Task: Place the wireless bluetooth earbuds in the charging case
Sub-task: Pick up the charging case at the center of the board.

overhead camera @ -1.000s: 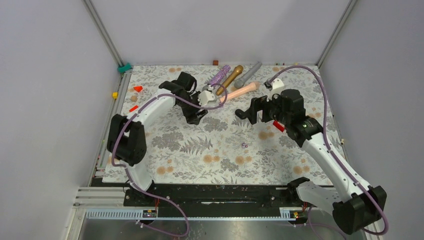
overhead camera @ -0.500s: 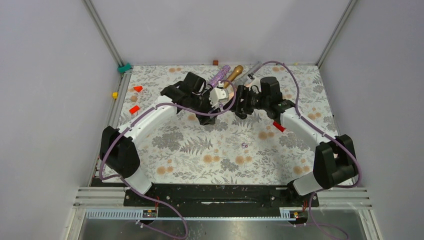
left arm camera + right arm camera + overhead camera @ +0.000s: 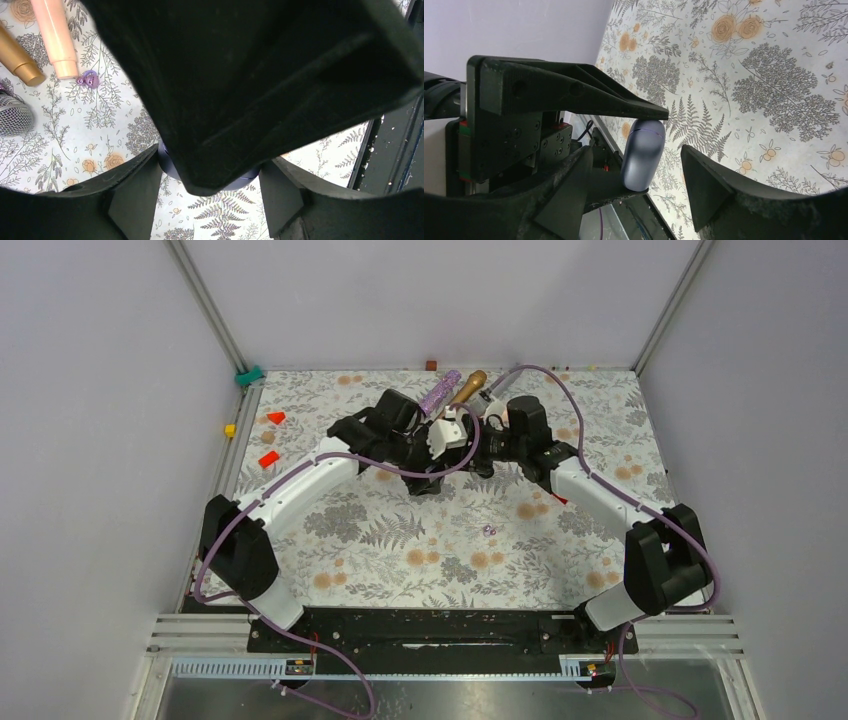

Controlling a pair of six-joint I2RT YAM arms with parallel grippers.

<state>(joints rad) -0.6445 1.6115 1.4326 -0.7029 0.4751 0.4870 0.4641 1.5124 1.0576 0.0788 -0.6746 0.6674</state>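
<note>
I read this as the case-opening step: my left tool [image 3: 210, 185] is clamped on the closed charging case [image 3: 642, 162], while my right tool [image 3: 636, 150] straddles it, fingers apart and not touching. Purple earbuds [image 3: 87, 79] lie on the worktop [image 3: 749, 130] — next the lid needs prising open.

No words, numbers, logos or labels can be read in any view. The smooth oval charging case [image 3: 643, 155] shows no legible marking, nor do the microphones [image 3: 466, 387] or the floral table cover [image 3: 400, 550].
</note>
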